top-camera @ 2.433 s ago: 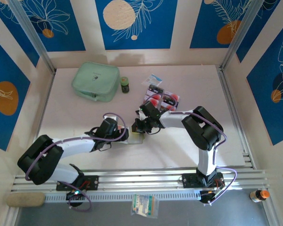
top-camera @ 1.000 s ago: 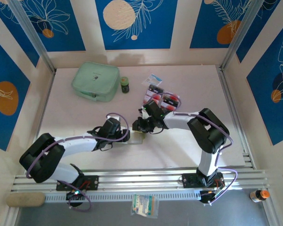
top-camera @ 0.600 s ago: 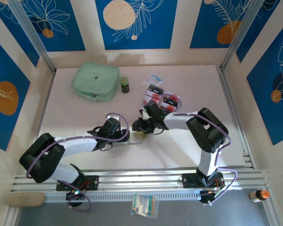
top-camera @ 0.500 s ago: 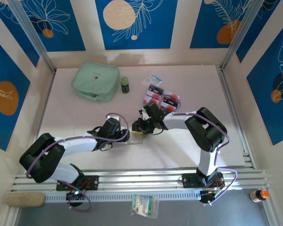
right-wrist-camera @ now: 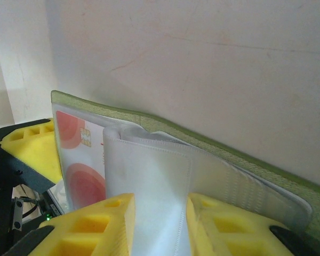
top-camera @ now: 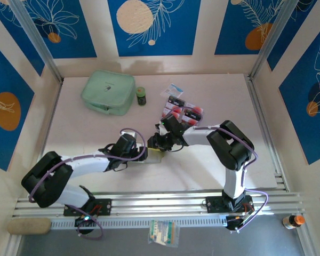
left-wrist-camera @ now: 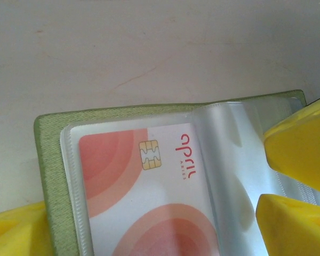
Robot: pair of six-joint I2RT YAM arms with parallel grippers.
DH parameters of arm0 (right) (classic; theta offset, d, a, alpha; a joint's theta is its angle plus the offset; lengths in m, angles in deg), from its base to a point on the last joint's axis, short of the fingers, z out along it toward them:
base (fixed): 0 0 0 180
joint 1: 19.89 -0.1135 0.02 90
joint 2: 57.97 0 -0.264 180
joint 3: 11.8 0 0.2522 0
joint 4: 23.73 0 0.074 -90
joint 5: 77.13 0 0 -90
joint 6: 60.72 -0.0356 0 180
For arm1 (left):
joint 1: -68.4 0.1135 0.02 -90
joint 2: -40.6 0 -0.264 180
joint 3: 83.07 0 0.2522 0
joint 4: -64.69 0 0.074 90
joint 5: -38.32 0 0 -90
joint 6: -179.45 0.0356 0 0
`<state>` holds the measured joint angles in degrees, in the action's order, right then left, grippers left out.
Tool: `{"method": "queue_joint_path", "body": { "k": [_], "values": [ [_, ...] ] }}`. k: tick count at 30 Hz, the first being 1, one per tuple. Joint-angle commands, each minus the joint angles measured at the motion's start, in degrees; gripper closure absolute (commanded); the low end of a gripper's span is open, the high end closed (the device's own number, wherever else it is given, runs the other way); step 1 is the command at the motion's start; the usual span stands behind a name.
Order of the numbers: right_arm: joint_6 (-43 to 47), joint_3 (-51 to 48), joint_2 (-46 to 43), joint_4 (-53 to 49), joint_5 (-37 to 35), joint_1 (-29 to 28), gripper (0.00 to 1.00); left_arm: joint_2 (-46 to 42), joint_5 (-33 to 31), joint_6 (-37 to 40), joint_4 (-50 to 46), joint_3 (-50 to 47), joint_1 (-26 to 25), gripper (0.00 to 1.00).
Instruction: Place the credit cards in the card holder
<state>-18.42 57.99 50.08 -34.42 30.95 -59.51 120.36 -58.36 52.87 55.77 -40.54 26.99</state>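
CENTRE TABLE: We are watching 2 arms working the open card holder (top-camera: pixel 153 155). The right gripper (right-wrist-camera: pixel 159 224) is standing part open over the clear sleeves (right-wrist-camera: pixel 149 176), which are bowing up off the green cover. The left gripper (top-camera: pixel 144 154) is standing wide, 1 finger (left-wrist-camera: pixel 13 232) against the cover's edge; we cannot tell whether it is clamping. 1 card (left-wrist-camera: pixel 144 186) is sitting in a sleeve, while the loose cards (top-camera: pixel 182 111) are lying behind. We are judging this the sleeve-opening step: next, an empty pocket needs exposing.
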Motion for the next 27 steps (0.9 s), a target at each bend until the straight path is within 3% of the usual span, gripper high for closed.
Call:
{"method": "queue_joint_path", "body": {
  "k": [1,18,27],
  "values": [
    [-0.68,0.92,1.14,-1.07,1.48,-0.11,0.68,-0.24,1.41,-0.43,-0.22,-1.60,-0.55,0.10],
    [-7.78,-0.92,-1.92,7.62,7.75,0.51,0.68,-10.55,-3.20,-0.63,-3.77,-2.14,-0.43,0.00],
    [-8.28,0.42,-3.28,6.58,7.28,-0.93,0.64,-15.58,-5.27,-0.67,-6.71,-2.15,0.43,0.00]
  ]
}}
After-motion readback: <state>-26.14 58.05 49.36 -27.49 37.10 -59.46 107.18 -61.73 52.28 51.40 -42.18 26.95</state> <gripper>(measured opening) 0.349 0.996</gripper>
